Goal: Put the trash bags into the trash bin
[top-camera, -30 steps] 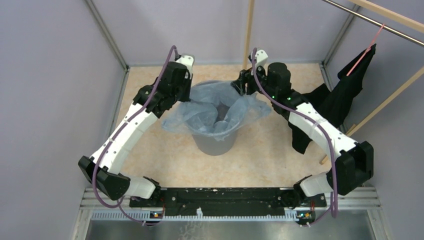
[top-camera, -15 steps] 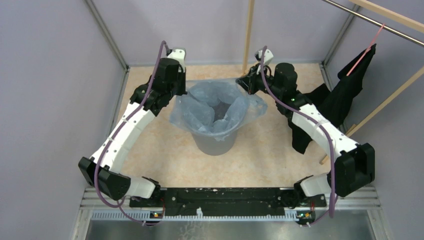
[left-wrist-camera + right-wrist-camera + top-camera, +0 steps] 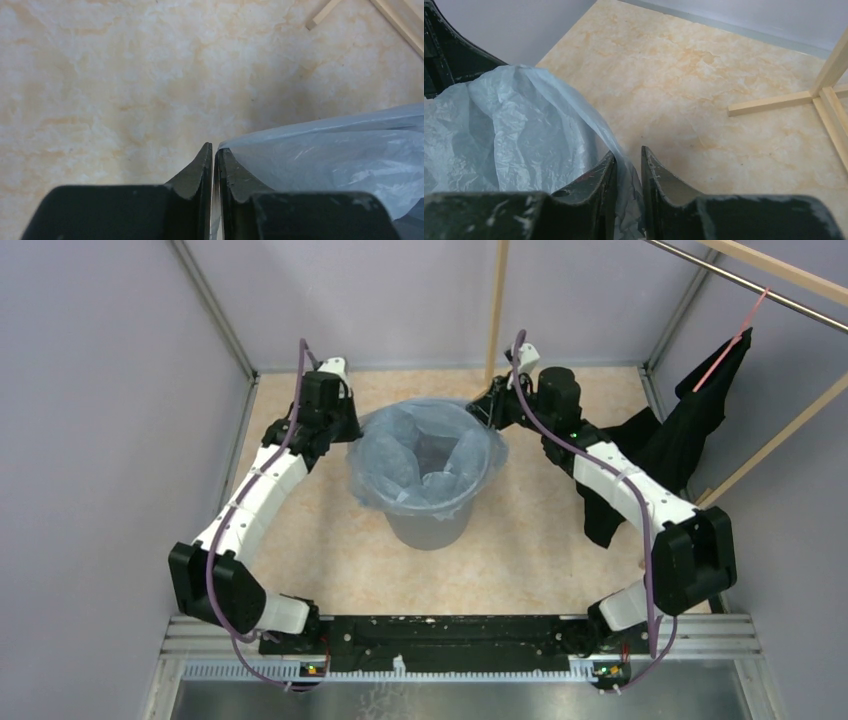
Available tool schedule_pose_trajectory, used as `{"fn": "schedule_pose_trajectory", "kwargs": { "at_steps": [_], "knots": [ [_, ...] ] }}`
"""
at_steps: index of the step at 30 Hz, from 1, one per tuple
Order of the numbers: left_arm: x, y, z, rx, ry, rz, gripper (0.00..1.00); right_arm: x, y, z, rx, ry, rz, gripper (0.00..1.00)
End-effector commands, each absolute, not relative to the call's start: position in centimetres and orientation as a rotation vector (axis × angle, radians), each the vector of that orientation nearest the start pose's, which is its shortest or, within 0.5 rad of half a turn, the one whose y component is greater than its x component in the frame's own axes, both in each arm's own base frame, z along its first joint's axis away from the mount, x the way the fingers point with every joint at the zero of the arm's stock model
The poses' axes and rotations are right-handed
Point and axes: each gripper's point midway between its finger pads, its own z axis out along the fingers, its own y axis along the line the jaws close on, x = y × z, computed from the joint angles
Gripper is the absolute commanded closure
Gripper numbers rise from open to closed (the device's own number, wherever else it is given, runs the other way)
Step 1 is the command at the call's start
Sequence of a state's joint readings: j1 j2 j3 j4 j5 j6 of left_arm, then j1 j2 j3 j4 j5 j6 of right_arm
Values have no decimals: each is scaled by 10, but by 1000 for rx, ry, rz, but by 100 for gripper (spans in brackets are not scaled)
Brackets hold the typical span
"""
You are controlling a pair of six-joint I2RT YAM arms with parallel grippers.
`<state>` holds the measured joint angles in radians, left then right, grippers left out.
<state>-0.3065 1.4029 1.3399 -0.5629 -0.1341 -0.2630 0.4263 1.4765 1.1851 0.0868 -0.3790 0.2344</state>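
At the left, the left gripper (image 3: 348,426) is seen further out toward the left wall than a second ago, at the left edge of the trash bag (image 3: 425,455). In the left wrist view its jaws are pressed almost together (image 3: 214,147), and a sliver of the blue film (image 3: 330,150) is pinched between them.

In the middle, the trash bin (image 3: 430,527) is found upright on the table (image 3: 320,540), where it stood before. The bag was slack and bunched a second ago, with loose flaps spilling out to both sides. Now it is drawn into a round, open mouth over the bin's rim, its body hanging inside and a skirt of film folded down outside.

To the right, the right gripper (image 3: 482,412) is held at the bag's far right edge. In its wrist view the jaws are parted by a narrow gap (image 3: 628,152). The film (image 3: 514,130) is draped into that gap against one finger, but it is not seen to be clamped.

Further right, the black garment (image 3: 690,435) is unchanged.
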Motion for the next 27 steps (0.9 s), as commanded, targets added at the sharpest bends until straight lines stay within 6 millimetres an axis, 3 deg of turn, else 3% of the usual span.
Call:
{"fn": "schedule_pose_trajectory", "kwargs": {
  "at_steps": [1, 6, 10, 12, 16, 21, 27],
  "knots": [
    [381, -117, 231, -61, 2190, -310, 81, 403, 257, 278, -401, 1761, 821, 80],
    [367, -107, 226, -60, 2226, -275, 46, 403, 255, 255, -394, 1815, 816, 95],
    [346, -79, 249, -129, 2171, -161, 14, 400, 252, 253, -381, 1817, 810, 95],
    [332, -67, 263, -156, 2130, -126, 6, 398, 248, 253, -362, 1821, 793, 94],
    [300, -56, 278, -187, 2091, -132, 2, 392, 235, 253, -314, 1841, 744, 92],
    [265, -58, 272, -201, 2100, -211, 2, 379, 216, 261, -229, 1838, 693, 85],
    [239, -52, 272, -220, 2121, -216, 2, 365, 216, 266, -206, 1820, 752, 76]
  ]
}}
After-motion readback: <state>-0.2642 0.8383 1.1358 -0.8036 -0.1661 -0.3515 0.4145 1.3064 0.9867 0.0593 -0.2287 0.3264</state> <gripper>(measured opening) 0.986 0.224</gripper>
